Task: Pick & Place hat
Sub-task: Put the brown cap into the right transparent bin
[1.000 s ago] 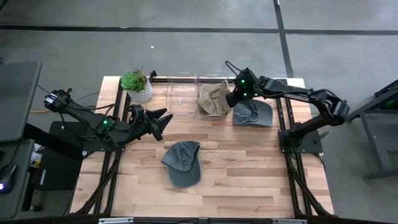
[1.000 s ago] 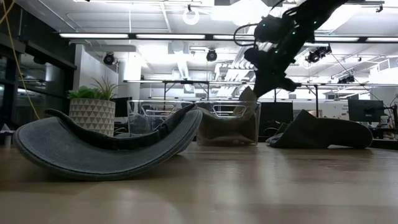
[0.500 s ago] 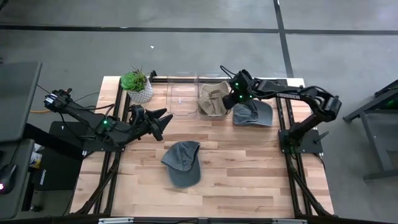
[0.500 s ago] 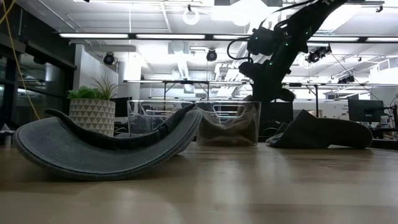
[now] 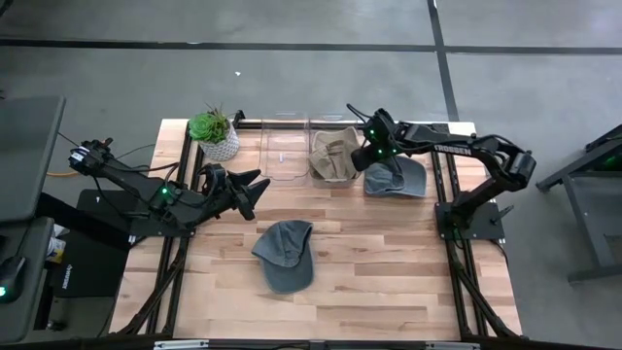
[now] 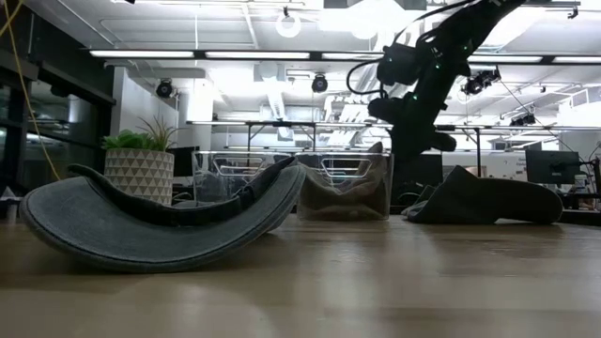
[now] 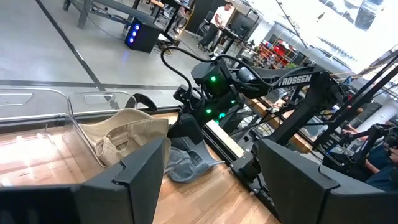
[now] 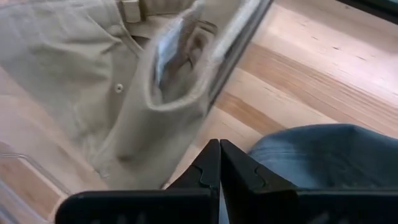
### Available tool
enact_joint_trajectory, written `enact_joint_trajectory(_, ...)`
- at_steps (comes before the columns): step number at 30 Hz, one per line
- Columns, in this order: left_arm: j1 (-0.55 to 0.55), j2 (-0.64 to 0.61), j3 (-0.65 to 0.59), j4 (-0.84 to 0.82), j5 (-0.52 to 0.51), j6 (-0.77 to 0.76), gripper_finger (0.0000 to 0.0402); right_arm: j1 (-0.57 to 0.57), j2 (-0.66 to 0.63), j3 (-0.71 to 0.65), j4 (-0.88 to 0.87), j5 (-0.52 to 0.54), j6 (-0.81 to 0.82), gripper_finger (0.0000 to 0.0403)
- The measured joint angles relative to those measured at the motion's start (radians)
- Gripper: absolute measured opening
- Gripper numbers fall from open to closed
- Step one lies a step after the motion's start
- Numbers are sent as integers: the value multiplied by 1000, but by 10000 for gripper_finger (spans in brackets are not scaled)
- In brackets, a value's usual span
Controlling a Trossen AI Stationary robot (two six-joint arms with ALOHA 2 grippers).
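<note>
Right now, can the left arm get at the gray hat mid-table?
Probably yes. The left gripper hangs open above bare wood, and the gray hat lies in the open nearby with nothing between them. The right gripper is shut, far off by the tan hat in its clear bin.
</note>
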Motion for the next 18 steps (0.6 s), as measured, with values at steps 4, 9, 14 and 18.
enact_joint_trajectory(4, 0, 0, 0, 0, 0, 0, 241, 0, -12, 0, -15, 15, 0, 0)
enact_joint_trajectory(9, 0, 0, 0, 0, 0, -1, 241, -3, -80, 0, -14, 21, 0, 0)
enact_joint_trajectory(14, 0, 0, 0, 0, 0, -21, 241, -14, -152, 0, -9, -16, 0, 0)
enact_joint_trajectory(18, 0, 0, 0, 0, 0, -21, 241, -14, -166, 0, 9, -49, 0, 0)
